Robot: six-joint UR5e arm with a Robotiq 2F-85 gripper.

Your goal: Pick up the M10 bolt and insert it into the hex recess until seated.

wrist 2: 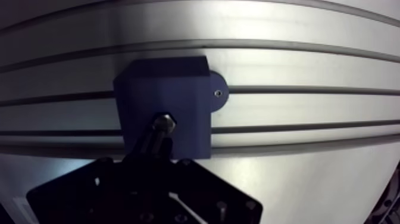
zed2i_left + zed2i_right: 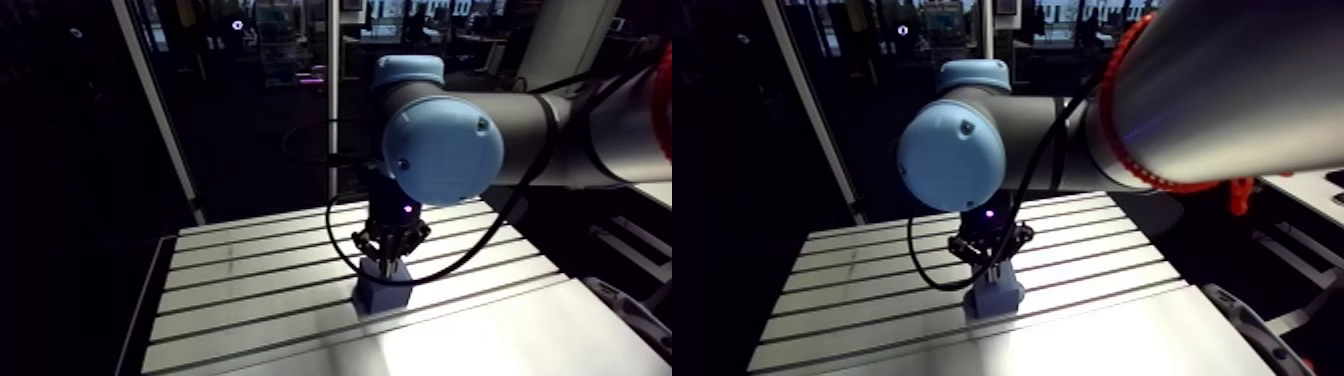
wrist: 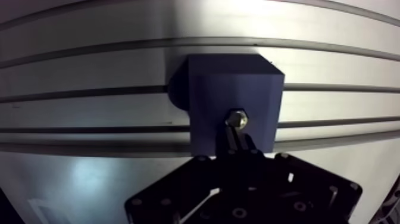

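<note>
A blue block (image 3: 214, 83) stands on the slotted aluminium table (image 3: 89, 71). The M10 bolt (image 3: 236, 118) is a dark metal piece whose hex head points down at the block's top face. My gripper (image 3: 237, 134) is shut on the bolt's shank, its two fingers close together right above the block. In the arm view the gripper (image 2: 385, 262) hangs straight down over the block (image 2: 381, 293). The hex recess lies under the bolt head and is hidden, so I cannot tell how deep the head sits.
A rounded tab with a small screw (image 1: 218, 93) sticks out from one side of the block. Table slots (image 2: 250, 290) run past the block on both sides. The table's left edge (image 2: 150, 300) drops off into darkness.
</note>
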